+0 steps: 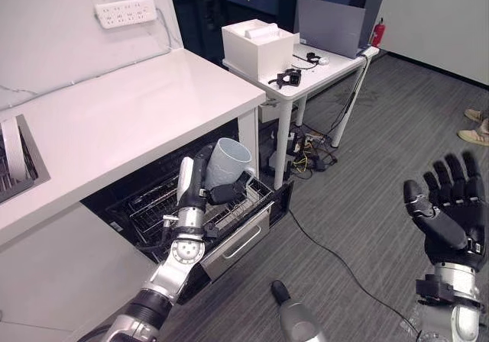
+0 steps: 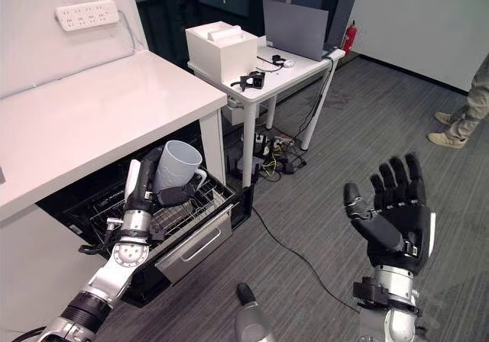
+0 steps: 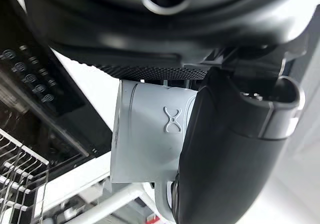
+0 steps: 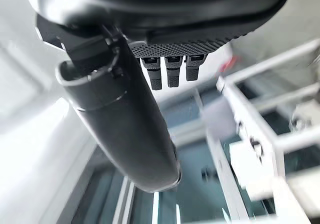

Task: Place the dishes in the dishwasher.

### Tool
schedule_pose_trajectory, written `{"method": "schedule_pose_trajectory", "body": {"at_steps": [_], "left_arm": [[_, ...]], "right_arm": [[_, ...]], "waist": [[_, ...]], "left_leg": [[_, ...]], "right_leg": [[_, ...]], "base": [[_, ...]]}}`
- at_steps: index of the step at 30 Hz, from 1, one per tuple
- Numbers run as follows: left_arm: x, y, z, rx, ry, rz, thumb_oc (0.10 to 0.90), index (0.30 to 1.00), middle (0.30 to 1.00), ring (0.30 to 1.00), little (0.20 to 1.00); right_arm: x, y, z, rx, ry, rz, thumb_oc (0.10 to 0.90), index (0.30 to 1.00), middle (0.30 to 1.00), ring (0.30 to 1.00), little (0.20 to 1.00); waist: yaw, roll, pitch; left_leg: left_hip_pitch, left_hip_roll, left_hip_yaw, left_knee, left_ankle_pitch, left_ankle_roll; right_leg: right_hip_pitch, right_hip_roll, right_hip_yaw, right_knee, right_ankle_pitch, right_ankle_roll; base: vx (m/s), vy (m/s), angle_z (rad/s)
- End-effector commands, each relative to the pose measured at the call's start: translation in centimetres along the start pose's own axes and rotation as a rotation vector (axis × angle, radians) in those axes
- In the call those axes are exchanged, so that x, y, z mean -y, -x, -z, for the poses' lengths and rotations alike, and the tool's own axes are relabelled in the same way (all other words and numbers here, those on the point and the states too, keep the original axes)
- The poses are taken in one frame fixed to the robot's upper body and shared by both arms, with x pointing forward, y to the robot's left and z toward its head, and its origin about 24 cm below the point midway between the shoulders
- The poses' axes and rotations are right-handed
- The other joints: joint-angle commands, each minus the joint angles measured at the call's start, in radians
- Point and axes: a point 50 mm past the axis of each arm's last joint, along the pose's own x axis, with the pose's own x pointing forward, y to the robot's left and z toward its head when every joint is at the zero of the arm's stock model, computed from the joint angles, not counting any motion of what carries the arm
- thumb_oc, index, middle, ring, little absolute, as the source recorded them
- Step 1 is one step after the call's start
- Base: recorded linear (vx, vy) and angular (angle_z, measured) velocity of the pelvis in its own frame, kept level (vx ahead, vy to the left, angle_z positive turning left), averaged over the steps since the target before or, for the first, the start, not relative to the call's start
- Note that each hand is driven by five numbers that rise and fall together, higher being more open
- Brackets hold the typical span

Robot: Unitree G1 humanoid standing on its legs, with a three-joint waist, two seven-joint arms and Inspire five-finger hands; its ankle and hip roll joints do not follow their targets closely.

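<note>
Left hand [image 1: 200,185] curled round pale mug [image 1: 227,162] above dishwasher rack [image 1: 153,204], right hand [image 1: 452,208] raised, fingers spread, empty

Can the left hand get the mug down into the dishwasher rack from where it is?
Probably yes: the left hand holds the mug just above the pulled-out rack, with nothing visible between them.
</note>
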Motion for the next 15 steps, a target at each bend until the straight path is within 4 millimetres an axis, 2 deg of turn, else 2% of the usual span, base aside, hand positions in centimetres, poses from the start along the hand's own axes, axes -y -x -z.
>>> {"method": "schedule_pose_trajectory", "body": {"at_steps": [1,2,3,8,10,15], "left_arm": [[-2.2,-2.1,-5.6,0.339,0.043,-0.183,0.400,0.300,0.300,0.300,0.300],[-2.0,-2.0,-5.7,0.351,0.034,-0.187,0.400,0.300,0.300,0.300,0.300],[-1.6,-1.8,-5.9,0.385,0.007,-0.196,0.400,0.300,0.300,0.300,0.300],[-1.1,-1.4,-6.2,0.431,0.000,-0.196,0.400,0.300,0.300,0.300,0.300],[-0.7,-0.9,-6.3,0.463,0.004,-0.190,0.400,0.300,0.300,0.300,0.300],[-0.2,-0.1,-7.0,0.556,-0.018,-0.172,0.400,0.300,0.300,0.300,0.300]], "right_arm": [[-2.4,-3.0,-1.3,0.072,0.005,-0.272,0.800,0.900,0.900,0.900,0.900],[-2.9,-3.1,-1.3,0.067,-0.001,-0.302,0.800,0.900,0.900,0.900,0.900],[-4.5,-3.5,-1.1,0.049,-0.030,-0.392,0.800,0.900,0.900,0.900,0.900],[-6.9,-4.1,-0.5,0.007,-0.064,-0.523,0.800,0.900,0.900,0.900,0.900],[-8.2,-4.3,-0.1,-0.022,-0.070,-0.578,0.800,0.900,0.900,0.900,0.900],[-9.5,-4.7,0.9,-0.065,-0.077,-0.597,0.800,0.900,0.900,0.900,0.900]], "waist": [[0.046,0.071,-0.016],[0.047,0.071,-0.017],[0.057,0.071,-0.022],[0.086,0.070,-0.030],[0.110,0.066,-0.035],[0.161,0.059,-0.041]], "left_leg": [[0.059,-0.005,-0.112,-0.128,-0.014,-0.009],[0.059,-0.004,-0.112,-0.128,-0.013,-0.010],[0.059,-0.005,-0.117,-0.128,-0.014,-0.013],[0.055,-0.007,-0.137,-0.128,-0.011,-0.019],[0.049,-0.009,-0.154,-0.128,-0.009,-0.025],[0.037,-0.013,-0.196,-0.128,-0.005,-0.033]], "right_leg": [[0.050,0.005,-0.056,0.134,-0.156,0.037],[0.051,0.005,-0.057,0.134,-0.156,0.036],[0.053,0.005,-0.061,0.134,-0.160,0.034],[0.065,0.001,-0.079,0.134,-0.169,0.028],[0.074,-0.003,-0.094,0.134,-0.176,0.026],[0.094,-0.010,-0.126,0.134,-0.192,0.020]], "base": [[0.02,0.004,0.10],[0.03,0.004,0.05],[0.00,0.000,0.00],[0.02,-0.011,0.12],[0.03,-0.030,0.25],[0.04,-0.039,0.35]]}}
